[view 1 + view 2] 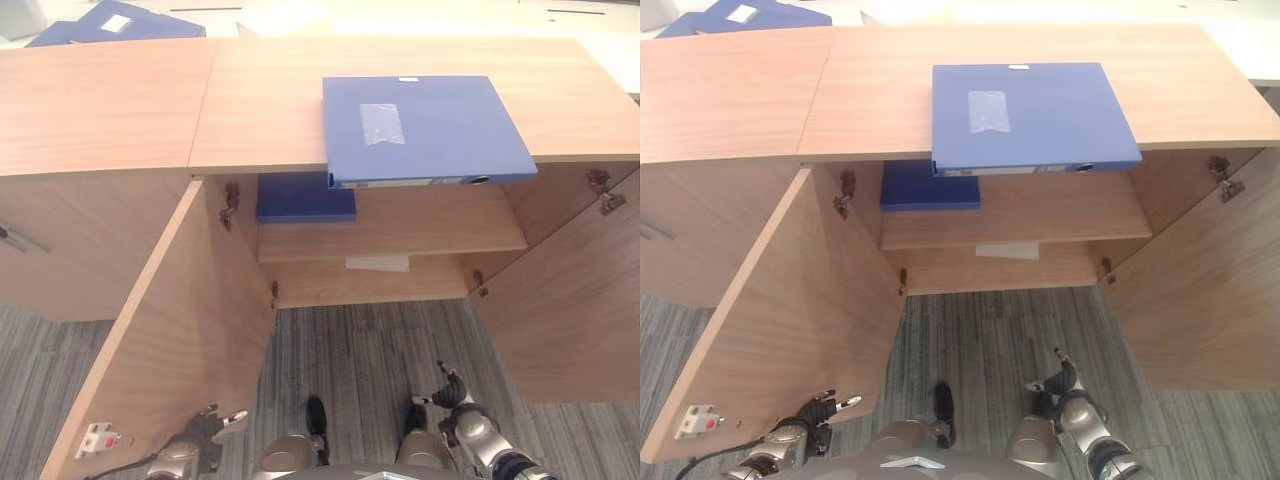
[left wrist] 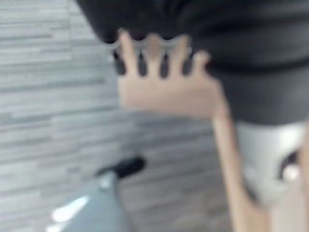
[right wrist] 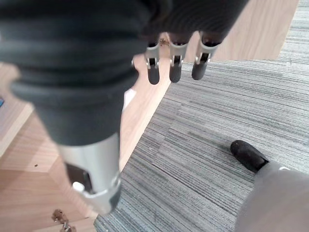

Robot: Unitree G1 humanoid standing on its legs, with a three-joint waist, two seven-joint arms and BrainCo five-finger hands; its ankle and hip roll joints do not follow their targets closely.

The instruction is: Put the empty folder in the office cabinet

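A blue folder [image 1: 425,128] with a clear label pocket lies flat on the wooden cabinet top [image 1: 270,100], its spine edge overhanging the front above the open compartment. A second blue folder [image 1: 305,197] lies on the upper shelf [image 1: 420,225] inside, at the left. My left hand [image 1: 205,430] hangs low by the open left door, fingers [image 2: 154,53] relaxed and holding nothing. My right hand [image 1: 452,395] hangs low at the right over the carpet, its fingers [image 3: 176,67] loose and empty. Both hands are far below the folder.
Both cabinet doors stand open: the left door [image 1: 170,330] swings out toward me, the right door [image 1: 570,290] to the right. A white sheet [image 1: 378,263] lies on the lower shelf. More blue folders [image 1: 120,20] sit on a surface behind the cabinet.
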